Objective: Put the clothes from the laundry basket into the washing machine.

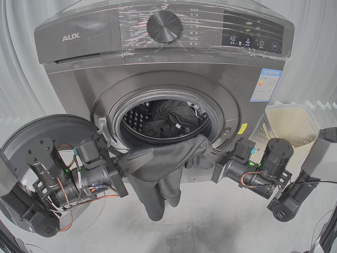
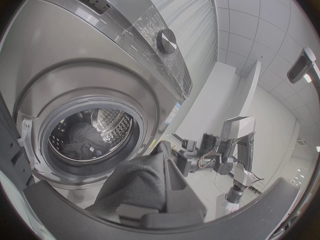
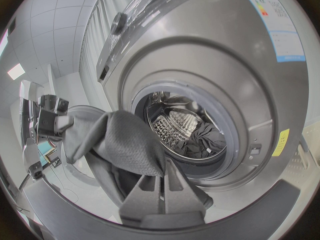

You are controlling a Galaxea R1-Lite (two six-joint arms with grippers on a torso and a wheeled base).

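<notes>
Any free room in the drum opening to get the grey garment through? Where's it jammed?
Free: bare drum wall on the left, between door seal and dark clothes; the laundry basket interior too. Crowded: the opening's lower lip, where the grey garment hangs between left gripper and right gripper; drum middle and right hold those clothes.

The drum mouth (image 1: pixel 168 95) stands open, its upper half free. A grey garment (image 1: pixel 168 157) stretched across its lower rim and a dark bundle (image 1: pixel 172 118) inside narrow the way; the open door (image 1: pixel 52 127) flanks its left.
</notes>
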